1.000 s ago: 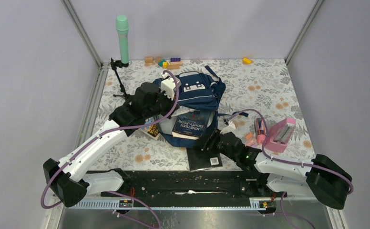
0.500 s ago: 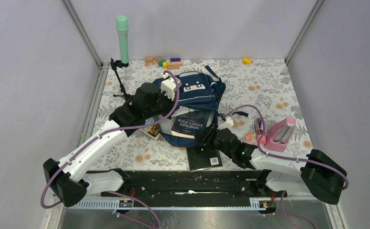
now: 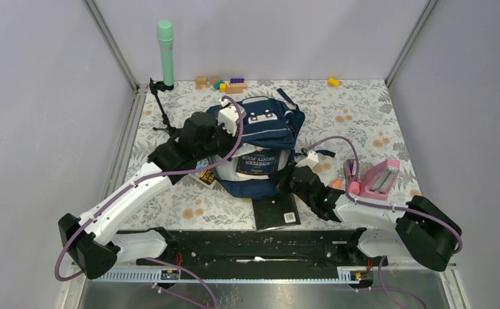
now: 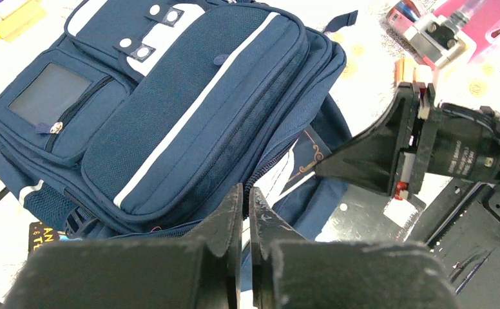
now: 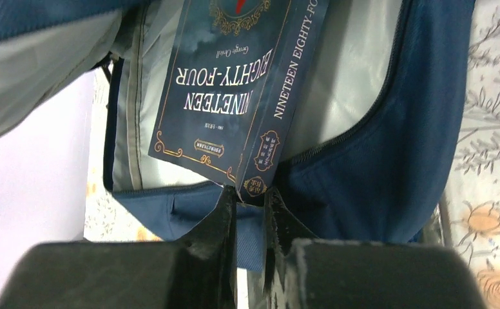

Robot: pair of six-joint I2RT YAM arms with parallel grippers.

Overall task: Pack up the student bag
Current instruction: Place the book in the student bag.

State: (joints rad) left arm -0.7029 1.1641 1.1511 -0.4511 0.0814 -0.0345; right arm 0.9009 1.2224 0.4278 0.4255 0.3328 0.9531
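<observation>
The navy student bag (image 3: 270, 125) lies in the middle of the table with its main compartment gaping toward me. My left gripper (image 3: 218, 154) is shut on the zipper edge of the upper flap (image 4: 260, 183) and holds it up. A dark blue book (image 3: 260, 164) titled "Nineteen Eighty-Four" leans into the opening against the pale lining (image 5: 337, 84). My right gripper (image 5: 250, 196) has its jaws narrowed on the book's (image 5: 234, 90) lower spine corner, just above the bag's lower rim (image 5: 189, 209). In the left wrist view the right gripper (image 4: 321, 168) reaches into the opening from the right.
A black notebook (image 3: 276, 212) lies flat in front of the bag. Another dark book (image 3: 203, 175) peeks out beneath the left arm. Right of the bag are a pink pencil case (image 3: 379, 181), pens (image 3: 350, 172) and an orange eraser (image 3: 336, 185). Toy blocks (image 3: 225, 84) and a mint tube (image 3: 165, 55) stand at the back.
My right gripper moved forward to the bag's mouth and narrowed its jaws around the book's corner. The book tipped up and slid deeper into the opening. The left arm held still.
</observation>
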